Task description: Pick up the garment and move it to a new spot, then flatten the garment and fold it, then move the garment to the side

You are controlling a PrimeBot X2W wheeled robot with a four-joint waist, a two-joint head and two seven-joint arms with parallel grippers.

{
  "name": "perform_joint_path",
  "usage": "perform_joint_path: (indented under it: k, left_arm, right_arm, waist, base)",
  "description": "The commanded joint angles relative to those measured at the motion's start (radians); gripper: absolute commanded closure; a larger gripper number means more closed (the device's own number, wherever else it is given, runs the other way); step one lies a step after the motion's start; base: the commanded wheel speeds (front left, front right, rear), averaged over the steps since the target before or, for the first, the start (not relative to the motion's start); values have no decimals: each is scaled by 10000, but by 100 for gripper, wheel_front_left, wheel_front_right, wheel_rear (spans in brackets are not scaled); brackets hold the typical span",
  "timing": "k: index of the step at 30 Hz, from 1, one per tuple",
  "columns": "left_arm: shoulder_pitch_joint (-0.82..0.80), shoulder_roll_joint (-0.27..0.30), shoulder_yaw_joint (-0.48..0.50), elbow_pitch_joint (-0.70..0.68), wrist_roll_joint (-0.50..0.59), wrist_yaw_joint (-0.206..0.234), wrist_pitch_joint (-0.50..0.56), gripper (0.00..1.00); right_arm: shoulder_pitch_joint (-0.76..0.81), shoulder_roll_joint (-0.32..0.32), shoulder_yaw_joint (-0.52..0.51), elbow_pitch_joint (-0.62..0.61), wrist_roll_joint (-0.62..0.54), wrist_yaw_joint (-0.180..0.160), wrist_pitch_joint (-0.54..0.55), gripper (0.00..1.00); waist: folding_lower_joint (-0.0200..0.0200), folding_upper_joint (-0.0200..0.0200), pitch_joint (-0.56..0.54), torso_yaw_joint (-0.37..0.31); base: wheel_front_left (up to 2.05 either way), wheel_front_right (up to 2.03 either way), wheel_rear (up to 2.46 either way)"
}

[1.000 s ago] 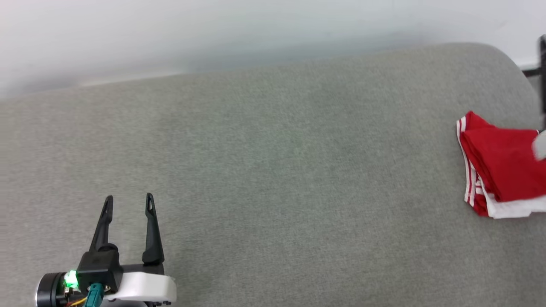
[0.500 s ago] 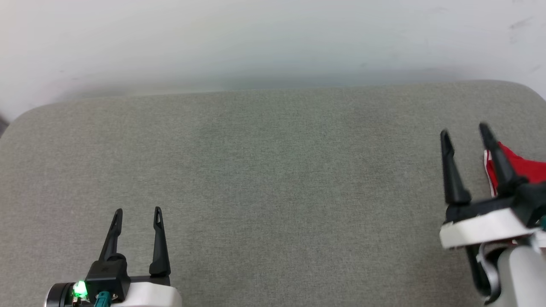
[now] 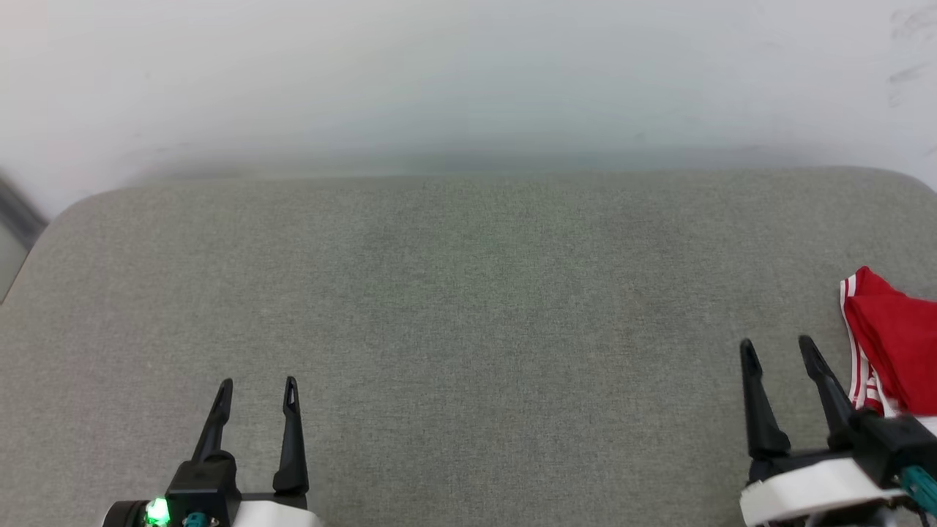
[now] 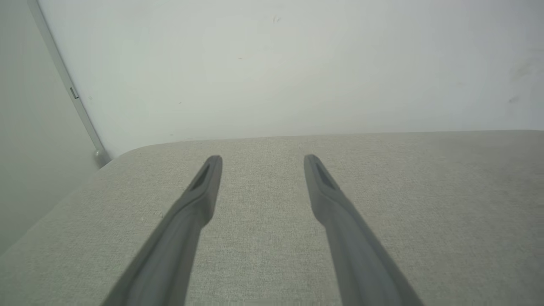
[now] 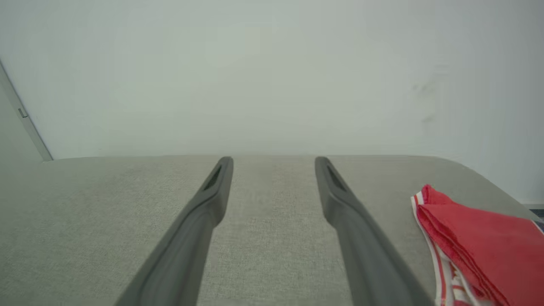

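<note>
A pale, bare wall (image 3: pixel 468 73) backs the scene, and below it a broad grey fabric-covered pad (image 3: pixel 468 329) with rounded corners spans the head view. One garment (image 3: pixel 893 344) lies at the pad's far right edge, a red jersey already folded into a compact stack of several layers, with red-and-white striped trim along its left side and a strip of white at the bottom. The frame edge cuts it off, so the fold on its far side may be less tidy than the part that shows. Lying folded at the side, it looks to have the task's last step done or nearly done. The cloth looks soft, light and limp: it should sag and slide open if lifted by a single layer, so a hold is best taken across the whole stack at the thick folded edge, pinching all layers together, or at two corners at once. It is not fragile, but the smooth knit could slip from narrow fingers. There are two grippers with two dark fingers each. The right gripper (image 3: pixel 776 342) hovers well above the pad, just beside the garment's left edge but apart from it, its fingers spread moderately with nothing between them. The left gripper (image 3: pixel 258 384) rests well apart at the lower left over bare pad, its fingers likewise parted and empty.
</note>
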Motion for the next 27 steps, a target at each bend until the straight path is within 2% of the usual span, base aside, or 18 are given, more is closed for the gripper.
perform_joint_path:
  k: [1,14,15,19,27]
  left_arm:
    - [128,-3,-23,17,-16,-15,-22,0]
    - [322,-42,50,67,-154,-250,-22,0]
    - [274,-33,57,62,-120,-240,1,100]
    - [382,-69,61,440,-173,-245,41,100]
    - [84,-70,206,669,-1893,-412,466,100]
  right_arm:
    - [148,39,-69,-65,47,-7,-14,0]
    - [900,110,-261,-471,515,-7,-13,0]
    - [816,61,-252,-408,436,0,0,100]
    - [852,63,-226,-76,459,0,20,100]
    - [638,32,-227,82,2101,0,395,100]
  waist:
    - [1,0,-37,13]
    - [1,0,-249,40]
    - [1,0,-251,39]
    - [1,0,-256,40]
    - [1,0,-252,25]
  base:
    - [0,0,0]
    - [0,0,0]
    - [0,0,0]
    - [0,0,0]
    - [0,0,0]
